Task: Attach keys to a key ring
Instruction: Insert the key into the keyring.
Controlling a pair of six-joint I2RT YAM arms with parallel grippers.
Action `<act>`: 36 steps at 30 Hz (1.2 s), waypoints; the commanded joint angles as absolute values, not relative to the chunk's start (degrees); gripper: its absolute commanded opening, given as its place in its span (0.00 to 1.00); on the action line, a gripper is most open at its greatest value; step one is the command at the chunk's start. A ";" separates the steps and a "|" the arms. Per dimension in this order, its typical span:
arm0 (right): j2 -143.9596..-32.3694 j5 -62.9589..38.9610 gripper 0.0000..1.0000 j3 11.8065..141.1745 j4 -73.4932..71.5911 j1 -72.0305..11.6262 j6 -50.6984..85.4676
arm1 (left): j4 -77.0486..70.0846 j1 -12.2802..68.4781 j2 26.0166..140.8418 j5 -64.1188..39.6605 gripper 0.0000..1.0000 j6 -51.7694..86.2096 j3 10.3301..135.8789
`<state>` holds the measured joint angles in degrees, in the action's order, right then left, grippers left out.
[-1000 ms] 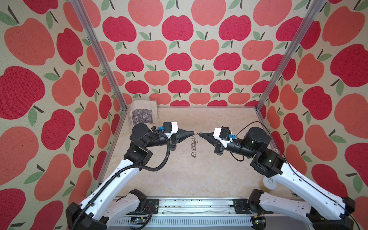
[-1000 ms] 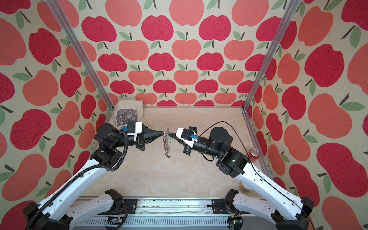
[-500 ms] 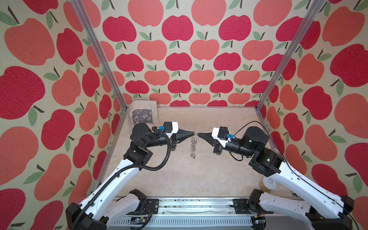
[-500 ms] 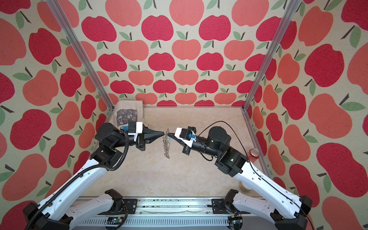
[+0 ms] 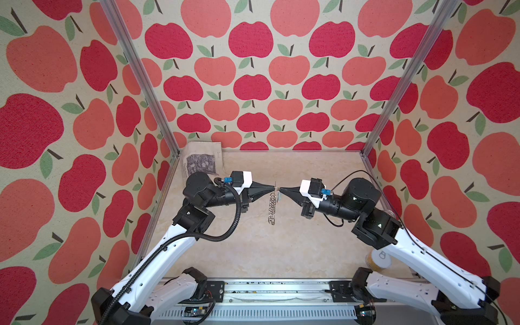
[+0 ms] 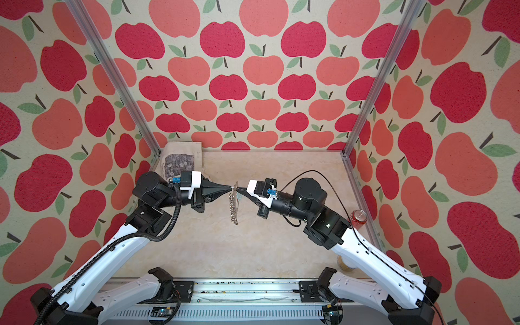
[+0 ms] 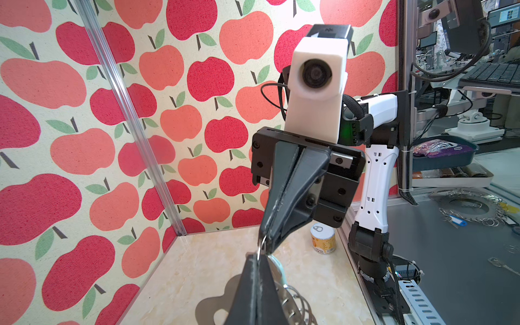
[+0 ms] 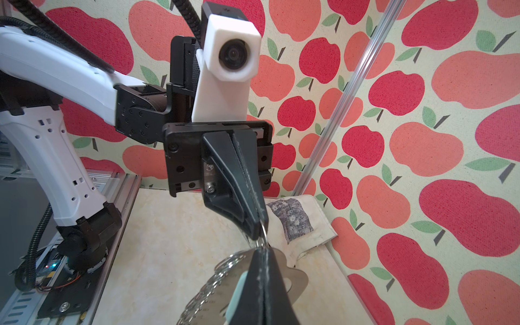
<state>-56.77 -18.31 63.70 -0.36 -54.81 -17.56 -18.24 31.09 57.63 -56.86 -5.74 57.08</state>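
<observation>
Back left corner of the worktop (image 5: 253, 253): cloth pouch (image 5: 202, 160) with a dark print, lying flat against the wall.

Left gripper (image 5: 271, 188) is raised mid-scene and points right. Jaws are pressed fully together, the tip pinching a small wire ring at the top of the key ring (image 5: 271, 206). The right wrist view shows that wire loop in the left gripper tip (image 8: 257, 235).

The key ring hangs edge-on between the two tips in both top views (image 6: 233, 208), off the worktop, its row of wire rings running downward. The plate (image 8: 295, 281) shows flat in the right wrist view.

The key (image 8: 237, 292), pale blue-white head, sits just beside the right gripper's finger, right under the tips. Can't tell if it's threaded on a ring or only pressed there.

Right gripper (image 5: 282, 189) points left, tip nearly touching the left one. Jaws are closed tight too, nipping the same top wire loop as seen from the left wrist (image 7: 266, 244).

Far right: a red can (image 6: 358, 219) stands by the frame post, and a yellow can (image 7: 323, 239) is near the right arm's base.
</observation>
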 commanded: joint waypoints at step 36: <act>-56.95 -19.64 0.00 66.34 0.74 -55.48 -16.72 | -13.87 31.89 56.77 -57.65 0.00 -9.92 59.15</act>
<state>-56.80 -18.35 63.86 1.13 -54.87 -17.54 -14.92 31.29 57.36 -56.80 -8.75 57.49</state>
